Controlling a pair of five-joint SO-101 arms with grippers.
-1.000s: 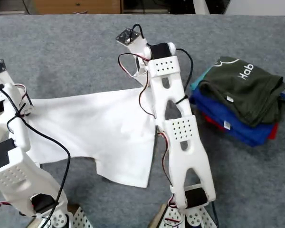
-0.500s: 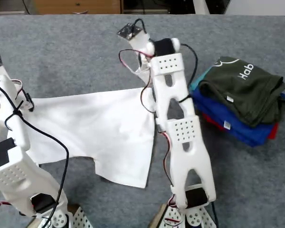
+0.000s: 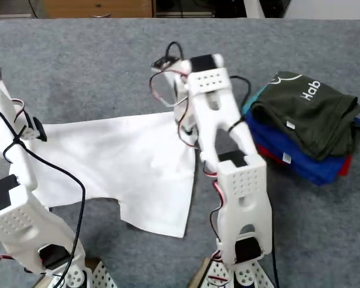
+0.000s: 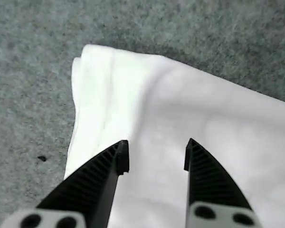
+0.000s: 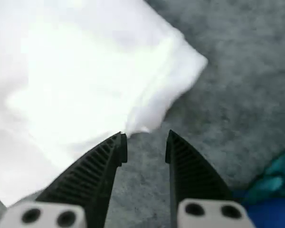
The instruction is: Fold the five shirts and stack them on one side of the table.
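Observation:
A white shirt point(image 3: 120, 162) lies spread flat on the grey table point(image 3: 84, 72), left of centre. My left gripper point(image 4: 156, 156) hovers open over the shirt point(image 4: 190, 109) close to its left edge, with nothing between the fingers. At the shirt's far right corner point(image 5: 171, 71) my right gripper point(image 5: 145, 142) is open too, its fingertips straddling the cloth's edge. A stack of folded shirts point(image 3: 306, 123) sits at the right side, dark green on top, then teal, blue and red.
The left arm point(image 3: 12, 198) stands along the table's left edge and the right arm point(image 3: 228, 162) runs up the middle, between the white shirt and the stack. Bare grey table lies beyond the shirt toward the far edge.
The right arm has folded at its elbow and tipped its wrist down, bringing its gripper back toward the shirt's far right corner. The left arm has barely shifted.

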